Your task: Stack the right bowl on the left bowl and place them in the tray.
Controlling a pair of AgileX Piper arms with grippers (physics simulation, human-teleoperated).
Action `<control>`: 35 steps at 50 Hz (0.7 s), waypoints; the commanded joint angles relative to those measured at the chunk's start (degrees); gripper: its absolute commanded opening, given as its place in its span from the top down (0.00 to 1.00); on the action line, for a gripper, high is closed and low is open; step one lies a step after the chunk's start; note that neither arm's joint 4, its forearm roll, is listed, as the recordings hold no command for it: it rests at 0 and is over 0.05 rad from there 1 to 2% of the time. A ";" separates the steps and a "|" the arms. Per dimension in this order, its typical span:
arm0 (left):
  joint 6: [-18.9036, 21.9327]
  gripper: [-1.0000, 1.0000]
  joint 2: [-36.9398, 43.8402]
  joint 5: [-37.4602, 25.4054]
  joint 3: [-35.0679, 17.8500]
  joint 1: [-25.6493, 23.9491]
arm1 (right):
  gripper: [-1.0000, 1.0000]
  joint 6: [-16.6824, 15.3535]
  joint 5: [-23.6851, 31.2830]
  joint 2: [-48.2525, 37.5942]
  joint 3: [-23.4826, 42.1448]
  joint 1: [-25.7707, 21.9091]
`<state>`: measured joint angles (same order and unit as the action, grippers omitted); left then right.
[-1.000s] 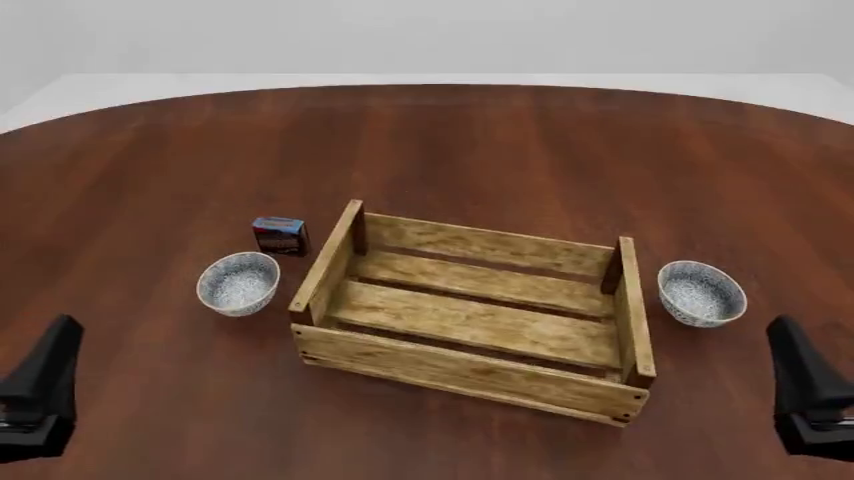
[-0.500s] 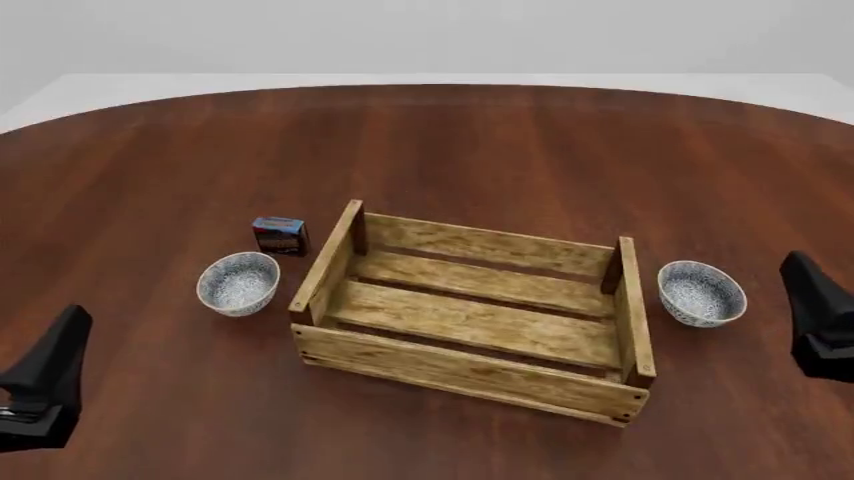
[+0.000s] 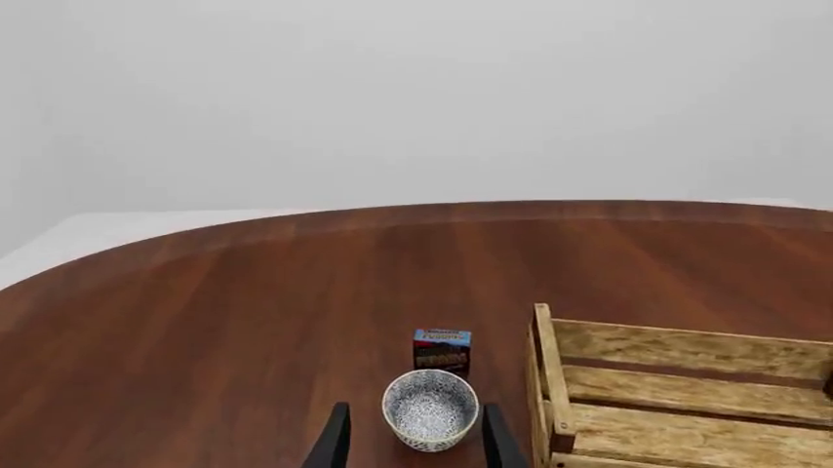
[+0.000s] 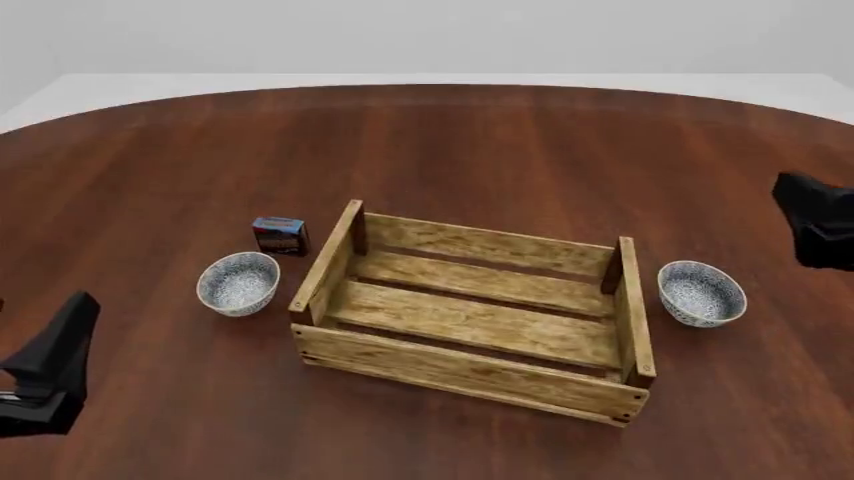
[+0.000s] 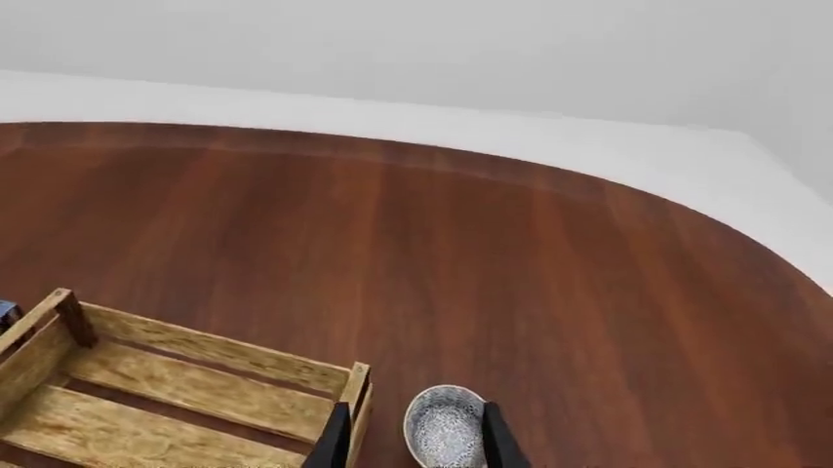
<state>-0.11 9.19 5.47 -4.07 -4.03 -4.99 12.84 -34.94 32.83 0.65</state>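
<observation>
The right bowl (image 4: 701, 293) is seen resting on the brown surface (image 4: 507, 150) just beside the right end of the tray (image 4: 474, 318), while the left bowl (image 4: 239, 283) sits just beside the tray's left end; the two are well apart, with the crate between them, and nothing has been stacked. The right pincer (image 5: 414, 437) is shown released, its two dark fingertips spread either side of the right bowl in the right wrist view, and it is held above and apart from the bowl. The left pincer (image 3: 414, 439) is likewise released, its tips framing the left bowl from a distance. The step in hand is judged to be the approach to the right bowl. It would be done well if the pincer were lowered straight over one part of the rim, on the side away from the crate wall, so that one finger goes inside and one outside before any closing. The tray's near corner post (image 5: 355, 379) stands close to the bowl and could be struck by a finger. A small blue-and-red box (image 4: 279, 235) lies just behind the left bowl and should be kept clear of when the bowl is brought across.
</observation>
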 commanded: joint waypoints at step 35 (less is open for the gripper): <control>1.26 0.00 4.11 3.75 -0.33 0.18 | 0.00 -8.27 9.95 -26.30 15.65 7.86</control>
<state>1.10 13.04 8.94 -4.45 -3.82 -11.77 22.64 -57.77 47.53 7.23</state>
